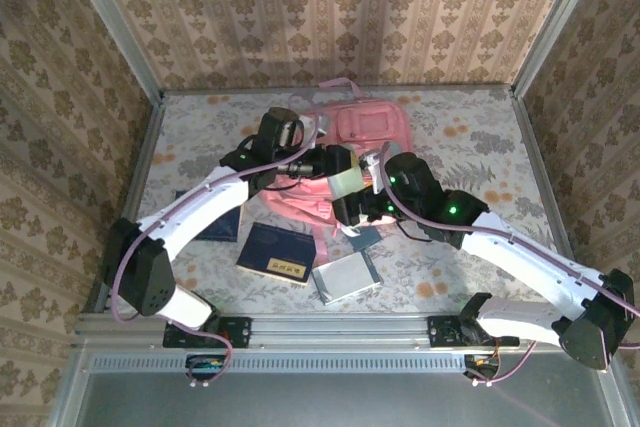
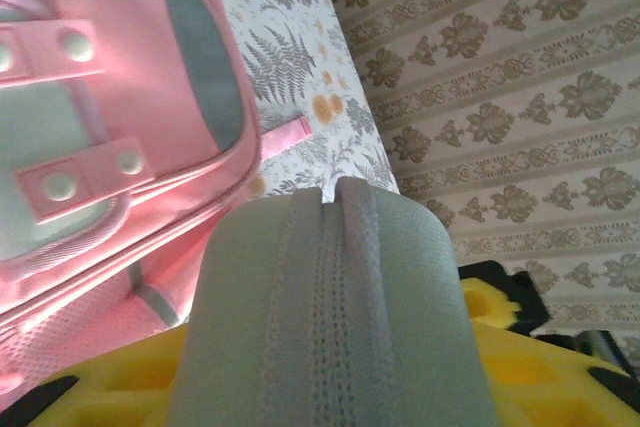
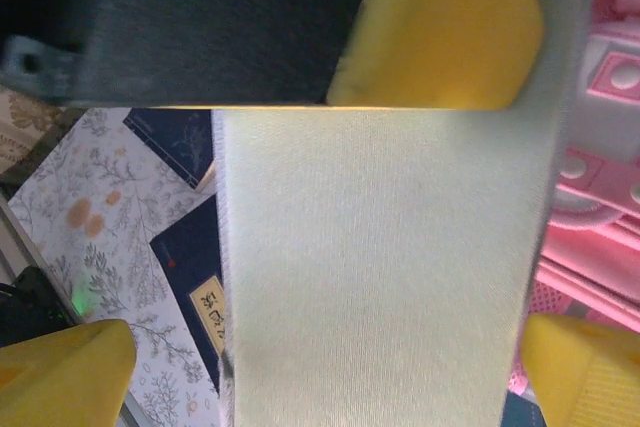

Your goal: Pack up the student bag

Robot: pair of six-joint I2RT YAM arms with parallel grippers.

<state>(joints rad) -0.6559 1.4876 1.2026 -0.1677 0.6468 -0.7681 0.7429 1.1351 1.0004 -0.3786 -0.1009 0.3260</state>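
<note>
**A:** Where's the bag?

**B:** The bag (image 1: 372,125) lies flat mid-counter (image 1: 480,137), toward the far wall, under both your arms. Nothing is packed yet. The blue book (image 1: 275,254) and grey book (image 1: 347,277) lie on the near side, just beside it.

**A:** End effectors?

**B:** The left end effector (image 1: 343,177) is clamped on a separate pale case (image 2: 330,317), with the fabric between its pads. The right end effector (image 1: 352,210) is just beside it. Its fingers (image 3: 62,372) are apart, one each side of the same case, and they don't look to be pinching.

**A:** Risks?

**B:** My guess is you're passing the case between your arms.
- **Slip:** the fabric is soft, so if you pull harder it can slide out of the left pinch and the case drops.
- **Collision:** the two end effectors are almost touching. Close the right one carelessly and you could hit the left's pad.
- **Drag:** nothing pins the bag, so if the case snags on it, a lift may haul it along, maybe onto the books.
- **Zip:** I can't tell if it's undone. If it isn't, the bag needs opening first.
</note>
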